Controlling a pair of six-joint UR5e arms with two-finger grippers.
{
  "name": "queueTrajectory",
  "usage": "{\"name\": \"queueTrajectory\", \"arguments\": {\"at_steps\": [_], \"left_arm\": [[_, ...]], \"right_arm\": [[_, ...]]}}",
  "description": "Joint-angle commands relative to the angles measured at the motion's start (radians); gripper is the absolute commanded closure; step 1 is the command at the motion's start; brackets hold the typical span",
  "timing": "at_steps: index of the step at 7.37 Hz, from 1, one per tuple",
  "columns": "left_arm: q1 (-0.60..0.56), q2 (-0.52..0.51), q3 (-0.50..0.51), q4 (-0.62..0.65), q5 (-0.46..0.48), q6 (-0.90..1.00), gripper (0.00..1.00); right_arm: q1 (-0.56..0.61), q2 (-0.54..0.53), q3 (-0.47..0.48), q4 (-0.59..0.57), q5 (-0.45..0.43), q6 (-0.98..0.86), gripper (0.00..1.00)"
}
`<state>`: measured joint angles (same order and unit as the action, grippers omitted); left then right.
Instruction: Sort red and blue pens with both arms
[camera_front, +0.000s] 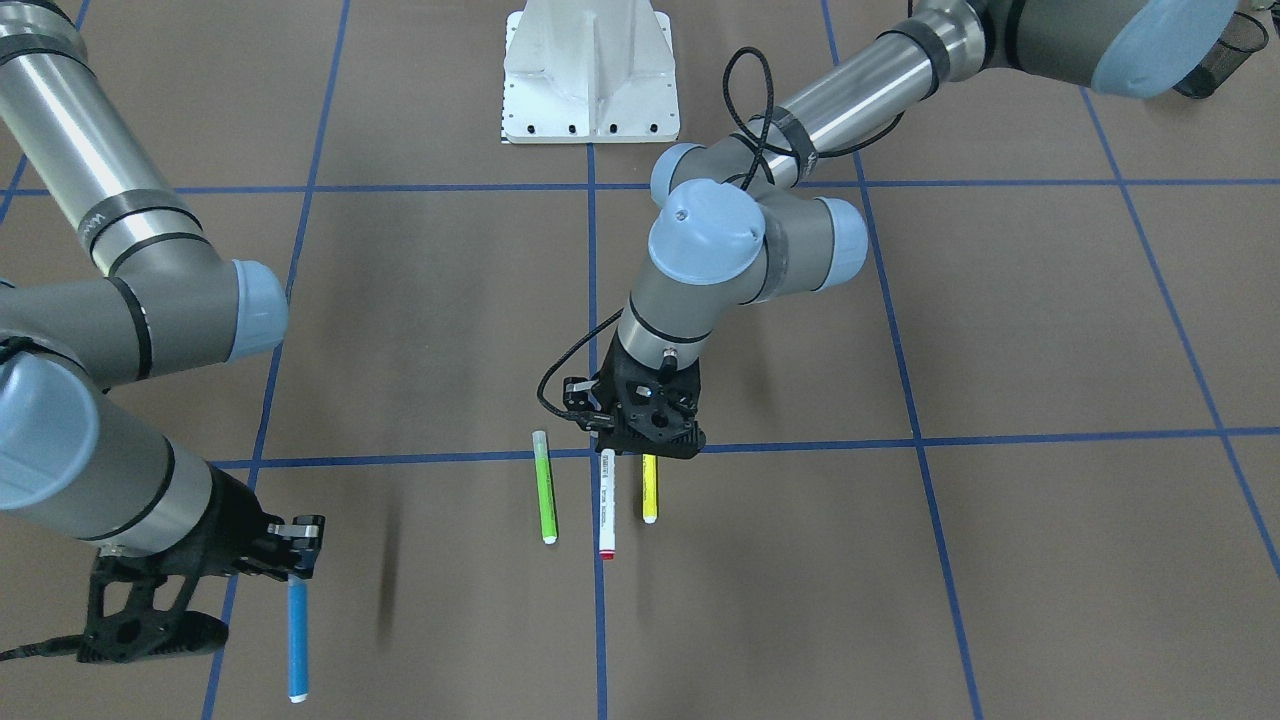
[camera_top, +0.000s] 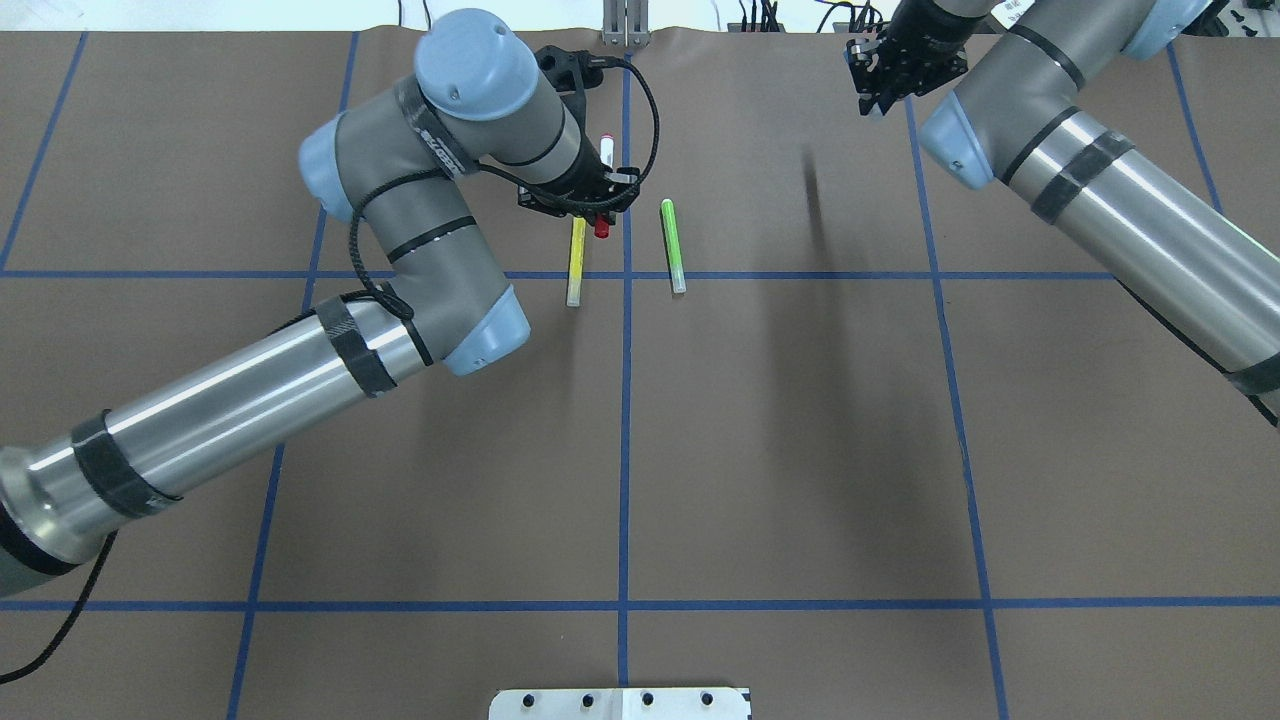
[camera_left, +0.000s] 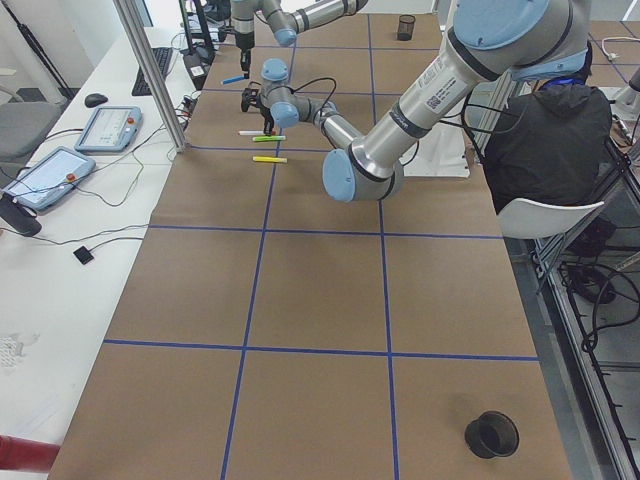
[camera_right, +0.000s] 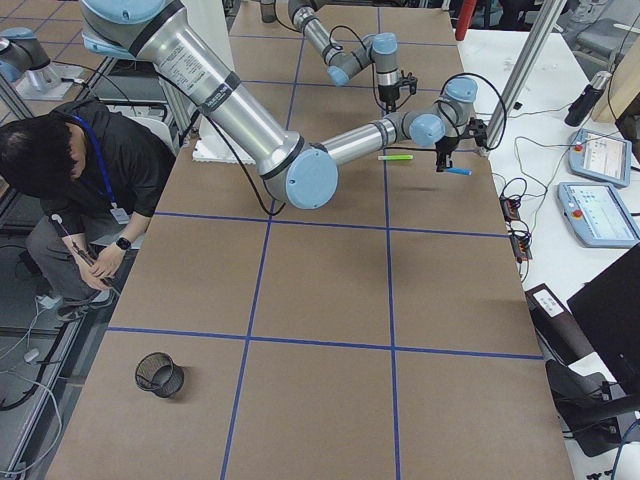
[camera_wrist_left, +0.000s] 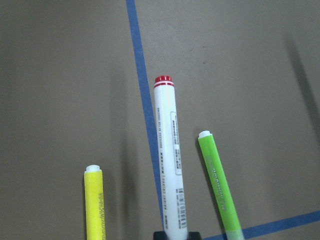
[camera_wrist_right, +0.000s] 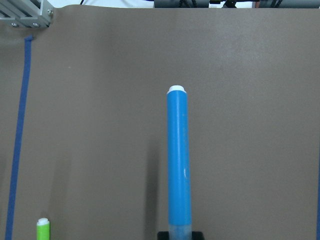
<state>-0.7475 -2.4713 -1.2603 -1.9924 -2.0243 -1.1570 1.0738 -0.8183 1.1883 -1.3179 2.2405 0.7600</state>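
Brown-paper table (camera_top: 800, 450) with blue tape grid (camera_top: 625, 450), side desk (camera_left: 60, 250) with tablets (camera_left: 110, 125), a person (camera_right: 80, 190) beside it; black mesh cup (camera_right: 160, 375) near the table edge, contents unclear. Both clenched: left gripper (camera_front: 610, 445) on red pen (camera_wrist_left: 170, 160), right gripper (camera_front: 298, 565) on blue pen (camera_wrist_right: 178, 165), each pen sticking straight out past the fingertips (camera_wrist_left: 159, 235).

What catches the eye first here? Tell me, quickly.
Both arms grip pens. The right gripper, at the front-facing view's lower left, holds the blue pen clear of the table, its shadow cast beside it. The left gripper, mid-table, is shut on the red pen, between a lime-green marker and a yellow marker lying flat.
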Motion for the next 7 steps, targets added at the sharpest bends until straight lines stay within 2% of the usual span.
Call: {"name": "queueTrajectory", "arguments": {"at_steps": [1,2,3,4,5,6,7], "left_arm": [[-0.091,0.124,-0.152,0.096,-0.083,-0.021,1.00],[-0.127,0.144,-0.180,0.140,-0.093,-0.018,1.00],[-0.186,0.199,-0.236,0.186,-0.155,-0.009,1.00],[-0.258,0.253,-0.282,0.199,-0.247,-0.004,1.00],[-0.345,0.315,-0.304,0.199,-0.352,0.008,1.00],[-0.402,0.400,-0.368,0.199,-0.402,0.095,1.00],[-0.429,0.542,-0.451,0.201,-0.413,0.187,1.00]], "right_arm": [[0.073,-0.099,0.092,-0.063,0.004,-0.011,1.00],[0.099,-0.104,0.132,-0.126,0.011,-0.011,1.00],[0.147,-0.110,0.167,-0.223,0.040,-0.027,1.00],[0.258,-0.148,0.209,-0.330,0.115,-0.142,1.00],[0.326,-0.169,0.171,-0.436,0.101,-0.388,1.00],[0.375,-0.170,0.142,-0.507,0.055,-0.550,1.00],[0.421,-0.218,0.151,-0.532,0.013,-0.614,1.00]]}}
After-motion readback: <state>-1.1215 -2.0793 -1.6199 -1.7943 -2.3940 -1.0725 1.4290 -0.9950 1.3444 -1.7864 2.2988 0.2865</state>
